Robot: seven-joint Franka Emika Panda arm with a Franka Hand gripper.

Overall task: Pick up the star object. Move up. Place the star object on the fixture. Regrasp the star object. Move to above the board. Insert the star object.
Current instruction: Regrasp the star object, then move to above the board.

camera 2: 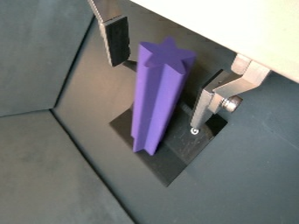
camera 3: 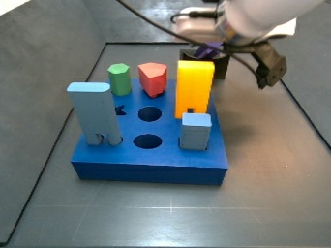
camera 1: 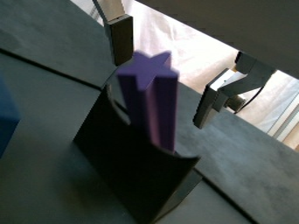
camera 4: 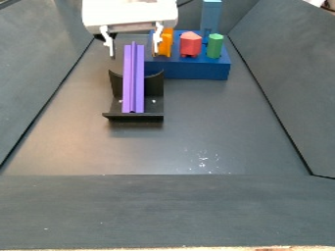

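The purple star object [camera 1: 155,92] stands upright on the dark fixture [camera 1: 128,162], leaning against its bracket. It also shows in a wrist view [camera 2: 162,87] and in a side view [camera 4: 135,76]. My gripper [camera 2: 158,96] is open around the star's upper part, with one finger [camera 2: 117,44] on each side and a gap between each pad and the star. In a side view the gripper [camera 4: 133,41] sits over the fixture [camera 4: 135,106]. In a side view the gripper [camera 3: 235,48] is behind the board and the star is partly visible above the orange block.
The blue board [camera 3: 149,157] holds a tall light-blue block [camera 3: 93,111], a green peg [camera 3: 119,77], a red piece [camera 3: 154,77], an orange block [camera 3: 195,85] and a small grey-blue block [camera 3: 195,131], with open holes between them. Dark sloping walls enclose the floor [camera 4: 183,147].
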